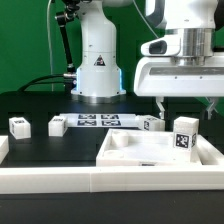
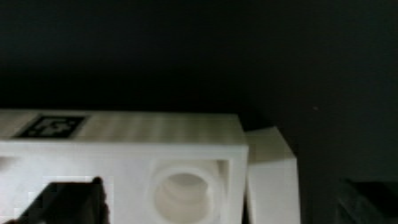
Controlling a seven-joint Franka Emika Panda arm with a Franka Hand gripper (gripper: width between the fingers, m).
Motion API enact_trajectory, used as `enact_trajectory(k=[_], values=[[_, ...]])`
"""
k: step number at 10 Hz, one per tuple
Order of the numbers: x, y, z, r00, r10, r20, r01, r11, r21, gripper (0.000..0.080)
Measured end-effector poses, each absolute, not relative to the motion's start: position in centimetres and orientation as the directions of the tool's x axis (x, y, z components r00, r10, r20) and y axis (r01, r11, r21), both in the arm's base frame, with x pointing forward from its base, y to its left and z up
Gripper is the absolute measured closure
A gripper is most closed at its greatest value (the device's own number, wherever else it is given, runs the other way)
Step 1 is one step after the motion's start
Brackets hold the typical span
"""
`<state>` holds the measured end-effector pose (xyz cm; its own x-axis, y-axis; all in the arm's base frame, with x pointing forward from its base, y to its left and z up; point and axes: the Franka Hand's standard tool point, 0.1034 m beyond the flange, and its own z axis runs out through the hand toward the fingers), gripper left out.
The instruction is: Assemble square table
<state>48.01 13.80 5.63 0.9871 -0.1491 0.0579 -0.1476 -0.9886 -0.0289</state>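
Note:
The square table's white slab (image 1: 150, 150) lies at the exterior view's right, behind the front rail, with a black-and-white tag (image 1: 183, 136) on its upright edge. My gripper (image 1: 188, 108) hangs open just above that tagged edge, with nothing between its fingers. In the wrist view the slab (image 2: 125, 135) fills the lower part, with a recessed hole (image 2: 180, 190) and a tag (image 2: 50, 126). My dark fingertips (image 2: 71, 203) show blurred at either side of the hole. Three white tagged leg blocks stand on the black table (image 1: 18, 124), (image 1: 56, 125), (image 1: 150, 123).
The marker board (image 1: 97, 121) lies in front of the robot base (image 1: 97, 70). A long white rail (image 1: 100, 185) runs along the front. A green backdrop stands behind, and cables trail at the exterior view's left.

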Motion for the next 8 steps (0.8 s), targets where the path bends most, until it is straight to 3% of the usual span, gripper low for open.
enact_trajectory(k=[5,8], values=[[45.6,13.7,4.8,0.990,-0.133,0.038,-0.133,-0.991,-0.018,0.0151],[43.9,12.5,4.2,0.999,0.016,0.037,0.016,-1.000,-0.004,0.0151]])
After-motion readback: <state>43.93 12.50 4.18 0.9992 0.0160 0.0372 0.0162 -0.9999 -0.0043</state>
